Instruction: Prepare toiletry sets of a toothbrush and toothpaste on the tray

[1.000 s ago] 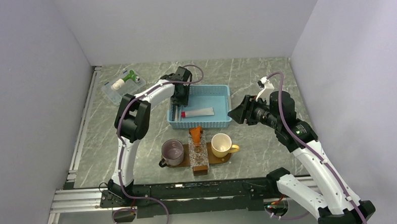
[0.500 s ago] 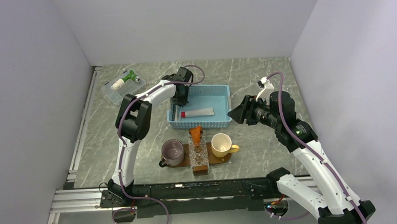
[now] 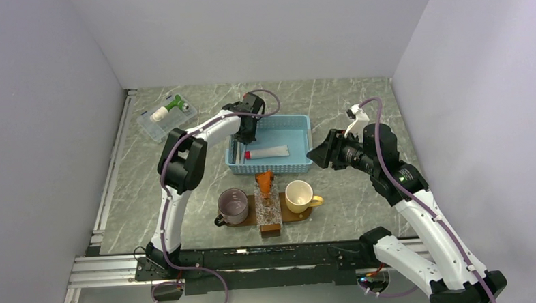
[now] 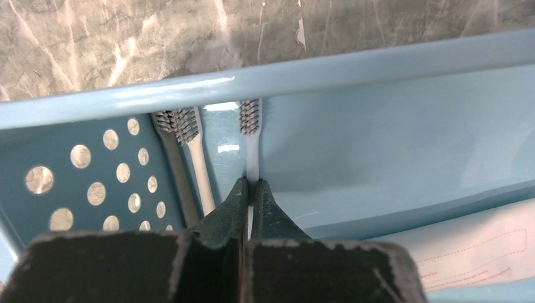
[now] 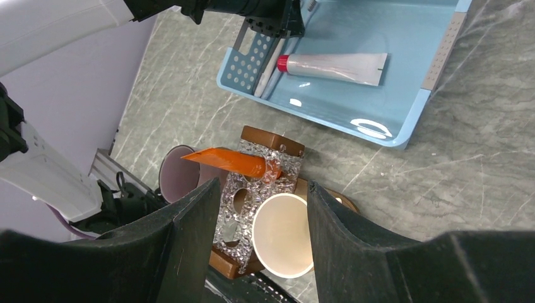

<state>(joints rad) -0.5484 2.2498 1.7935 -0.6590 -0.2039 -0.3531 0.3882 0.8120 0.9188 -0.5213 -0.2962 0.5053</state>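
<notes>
— Grey marbled desk between pale walls, seen from above. Where is the toothbrush?
— In the light-blue basket at mid-desk. The left gripper reaches down into its far-left corner. The brush itself is too thin to make out from up there.
— And the toothpaste?
— Nearer the arms, tilted in a clear holder on the tray, between a mauve cup and a cream mug. Its flat end is up, toward the basket.
— The right gripper?
— It hangs off the basket's right side, touching nothing.
— What does the left wrist view show?
— Jaws clamped together on the slim white handle of the toothbrush. Its long axis runs straight away from the jaws, with the bristled head up against the basket's wall. Two more brushes lie just left of it, pointing the same way.
— And the right wrist view?
— Jaws wide apart and empty, above the holder. The orange tube lies aslant across the holder's top, flat end to the left there and narrow end down in the glass. A white tube with a red cap lies in the basket, cap toward the left arm.
</notes>
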